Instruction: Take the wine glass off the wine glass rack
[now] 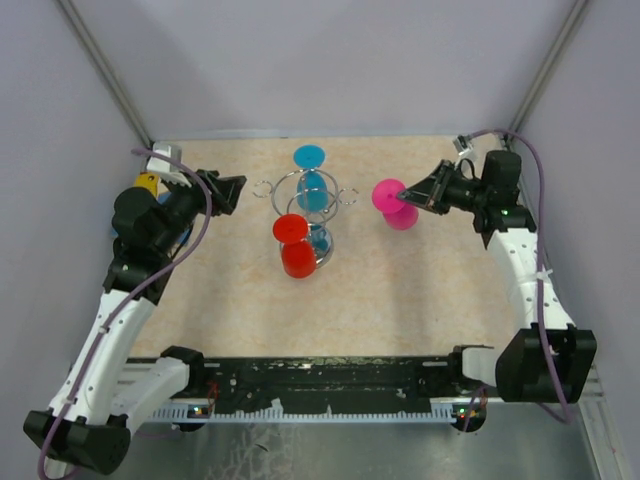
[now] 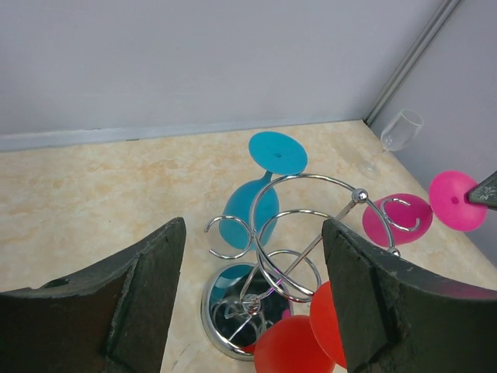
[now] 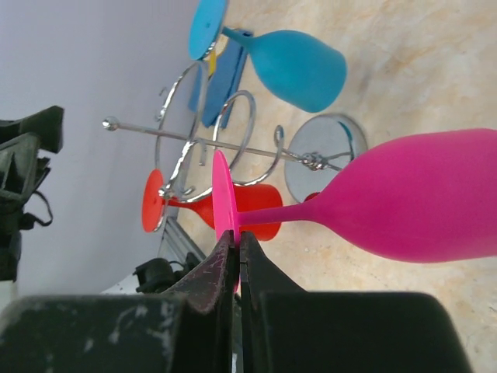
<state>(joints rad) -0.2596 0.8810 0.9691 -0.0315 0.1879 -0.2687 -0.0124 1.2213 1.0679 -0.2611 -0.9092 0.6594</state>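
Note:
The chrome wine glass rack [image 1: 312,205] stands mid-table, its round base in the left wrist view [image 2: 233,311] and right wrist view [image 3: 326,155]. A blue glass [image 1: 312,175] and a red glass [image 1: 296,245] hang on it. My right gripper [image 1: 408,196] is shut on the foot of a pink wine glass [image 1: 397,203], holding it clear of the rack to its right, bowl down; the right wrist view shows the fingers [image 3: 237,256] pinching the pink foot [image 3: 224,198]. My left gripper [image 1: 232,192] is open and empty, left of the rack.
A clear wine glass [image 2: 400,132] stands by the back right wall. A yellow object [image 1: 146,184] lies behind the left arm. Walls enclose the table on three sides.

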